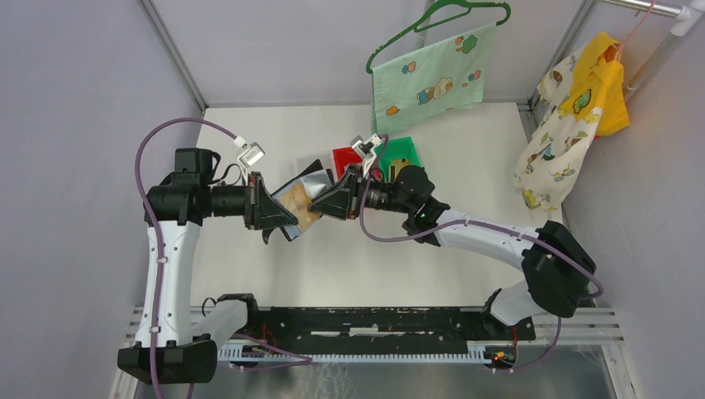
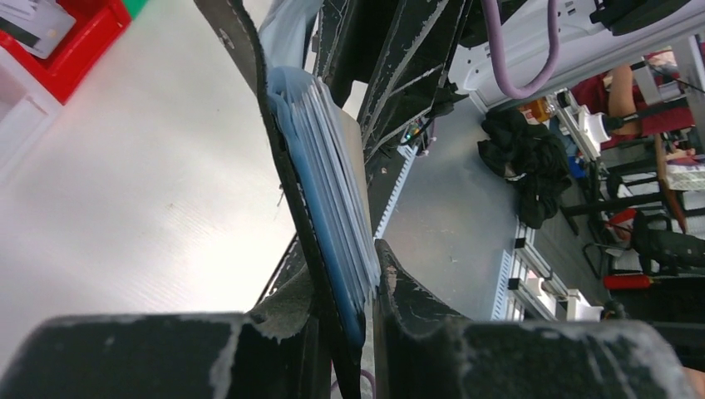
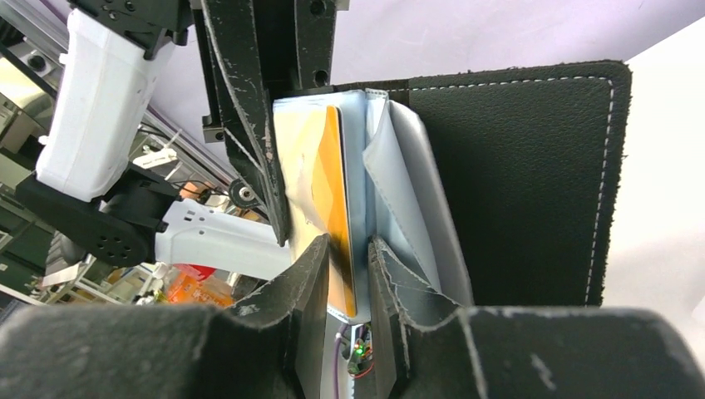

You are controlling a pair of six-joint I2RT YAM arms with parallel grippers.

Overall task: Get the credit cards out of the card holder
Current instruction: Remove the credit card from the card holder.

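Card holder (image 3: pixel 515 183) is held open in mid-air over the table (image 1: pixel 274 274), approx. centre, btwn the two arms; left gripper (image 2: pixel 366 274) is clamped on one edge, w/ black cover + blue lining pinched btwn its fingers; right gripper (image 3: pixel 349 249) is set narrow either side of a gold card (image 3: pixel 337 183) standing in a sleeve; whether the pads actually bite can't be told; whitish cards (image 2: pixel 332 166) are seen stacked in the other sleeves; red bin (image 1: pixel 345 158) sits just beyond, far side; the gold card is judged light, stiff, slick plastic, best taken flat-faced on its exposed end + drawn straight along the sleeve; sleeves look soft + floppy, so neighbours may be dragged; the holder is limp at the fold, so a firm hold by the left is needed
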